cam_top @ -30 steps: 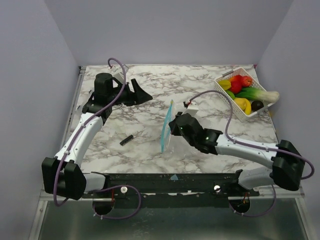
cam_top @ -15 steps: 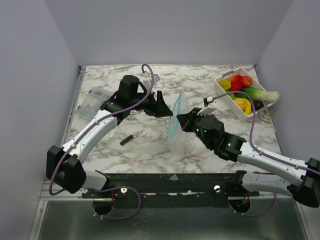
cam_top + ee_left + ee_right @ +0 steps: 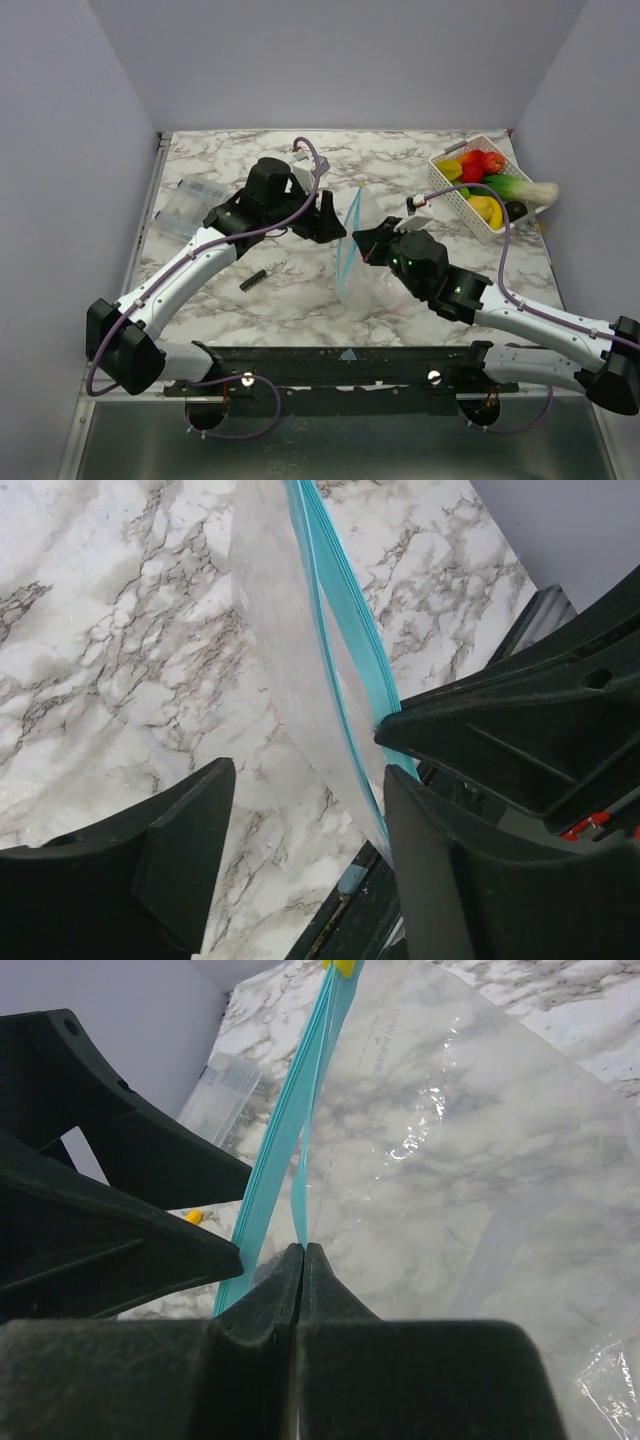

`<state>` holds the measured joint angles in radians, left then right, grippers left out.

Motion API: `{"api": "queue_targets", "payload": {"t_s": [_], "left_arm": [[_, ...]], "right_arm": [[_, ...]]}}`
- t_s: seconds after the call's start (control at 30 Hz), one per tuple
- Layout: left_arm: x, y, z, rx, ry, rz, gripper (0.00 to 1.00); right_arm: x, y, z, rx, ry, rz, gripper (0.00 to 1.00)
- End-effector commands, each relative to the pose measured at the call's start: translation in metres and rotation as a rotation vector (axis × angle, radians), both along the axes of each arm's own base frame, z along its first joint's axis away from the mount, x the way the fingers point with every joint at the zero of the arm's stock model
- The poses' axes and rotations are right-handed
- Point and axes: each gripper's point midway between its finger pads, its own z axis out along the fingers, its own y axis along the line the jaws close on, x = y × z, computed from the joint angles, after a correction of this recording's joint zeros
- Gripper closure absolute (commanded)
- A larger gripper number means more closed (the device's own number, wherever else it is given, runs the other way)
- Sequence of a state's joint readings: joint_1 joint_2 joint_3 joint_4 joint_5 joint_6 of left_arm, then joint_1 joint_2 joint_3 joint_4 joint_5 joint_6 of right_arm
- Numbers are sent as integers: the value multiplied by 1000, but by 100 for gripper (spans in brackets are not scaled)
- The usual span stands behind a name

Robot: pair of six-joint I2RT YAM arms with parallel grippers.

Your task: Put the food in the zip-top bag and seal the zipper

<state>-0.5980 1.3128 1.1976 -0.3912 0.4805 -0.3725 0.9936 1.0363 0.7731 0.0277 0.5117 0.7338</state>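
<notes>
At table centre, right gripper [image 3: 303, 1255] is clenched on one lip of the upright zip-top bag [image 3: 366, 283]. The zipper [image 3: 340, 610] runs near-to-far. Left gripper [image 3: 307, 770], jaws apart and gripping nothing, has the mouth edge between its fingers, apparently placed to take the other lip.

The zip-top bag [image 3: 362, 262] stands on edge in the middle of the table [image 3: 290, 305]. The left gripper [image 3: 330, 215], jaws spread, sits close on its left, and the right gripper [image 3: 365, 243] pinches its zipper [image 3: 346, 240] from the right, so the centre is blocked. The far edge lies bare; a black bar [image 3: 253, 280] sits near-left, a clear packet [image 3: 190, 205] at the left edge, and a basket [image 3: 460, 147] of food [image 3: 480, 165] in the far right corner.
</notes>
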Motion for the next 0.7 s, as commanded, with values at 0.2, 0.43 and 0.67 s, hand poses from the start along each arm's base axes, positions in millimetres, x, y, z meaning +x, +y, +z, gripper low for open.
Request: {"api": "queue_targets", "payload": {"t_s": [0.2,0.43,0.67], "left_arm": [[9,3,-14,137,-42,59,72],[53,72,-3,434,-211,362,100],[78,192,53,762,-471,903,100]], "right_arm": [[-4,9,5,15,-5,53,98],[5,-16,-16,-139,91,-87,24],[3,-52,-12,-191,94,-203,9]]}}
